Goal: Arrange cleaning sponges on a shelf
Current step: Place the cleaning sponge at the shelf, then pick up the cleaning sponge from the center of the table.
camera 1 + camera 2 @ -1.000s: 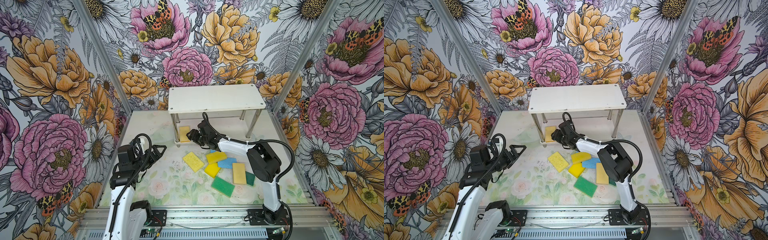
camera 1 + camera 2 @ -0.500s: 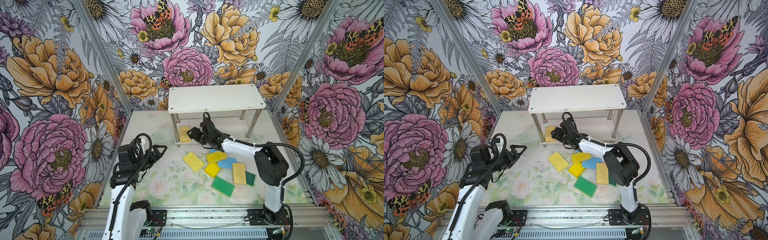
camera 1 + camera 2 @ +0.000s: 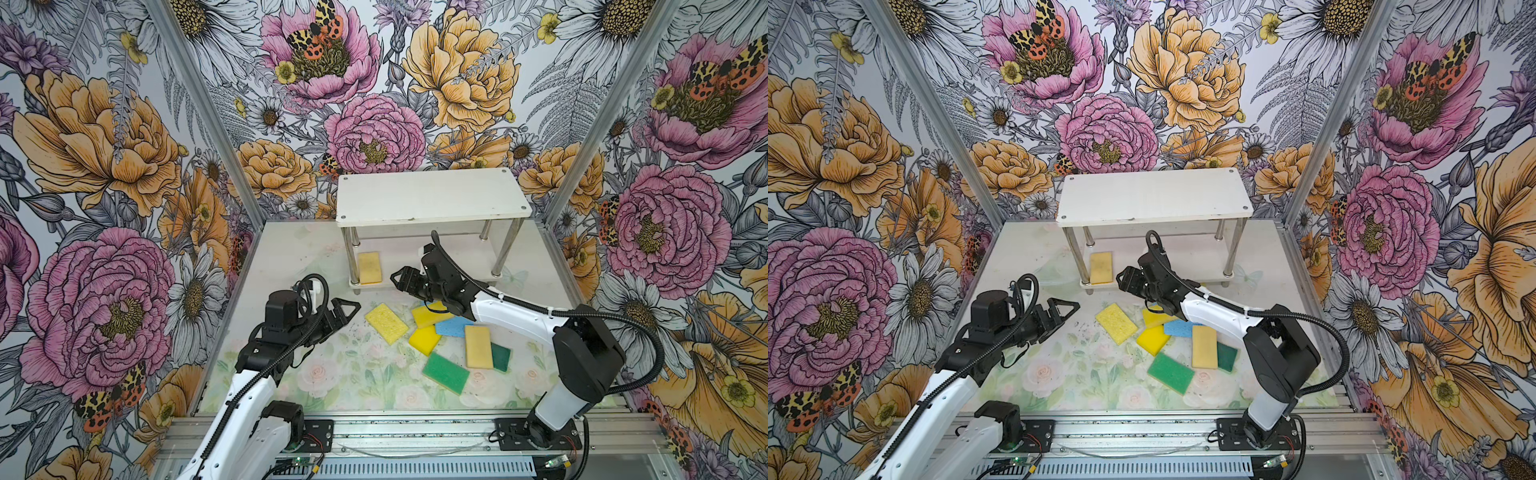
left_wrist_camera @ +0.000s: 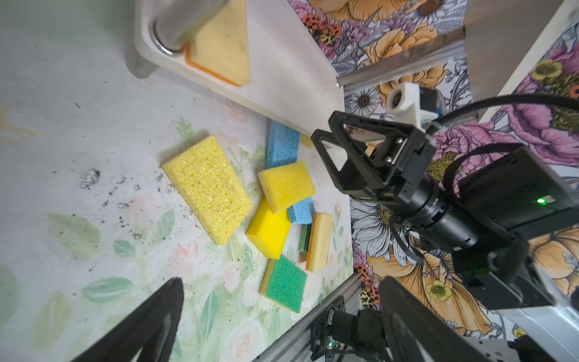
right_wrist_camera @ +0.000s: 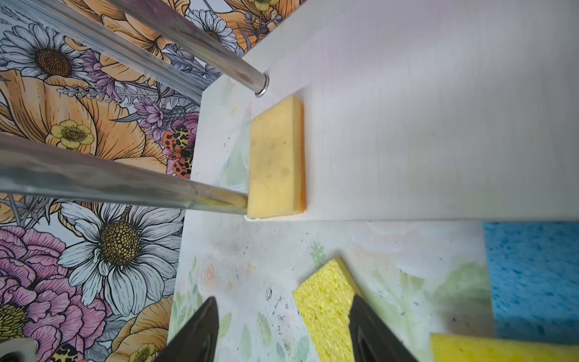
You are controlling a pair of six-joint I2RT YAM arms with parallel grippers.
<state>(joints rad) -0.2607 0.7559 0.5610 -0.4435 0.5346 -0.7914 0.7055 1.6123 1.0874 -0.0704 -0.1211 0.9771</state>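
Tan sponge is being kept flat on the lower board of the white, chrome-posted shelf, beside a post. Yellow, blue and green-topped sponges are being left loose on the table, while the left gripper and right gripper are being held open, empty.

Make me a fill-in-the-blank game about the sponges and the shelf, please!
1. The shelf holds just ___ sponge.
2. That tan sponge lies on its ___ board.
3. The right end effector is open and holds ___.
4. The front sponge, nearest the arm bases, has a ___ top.
Missing words: one; lower; nothing; green.
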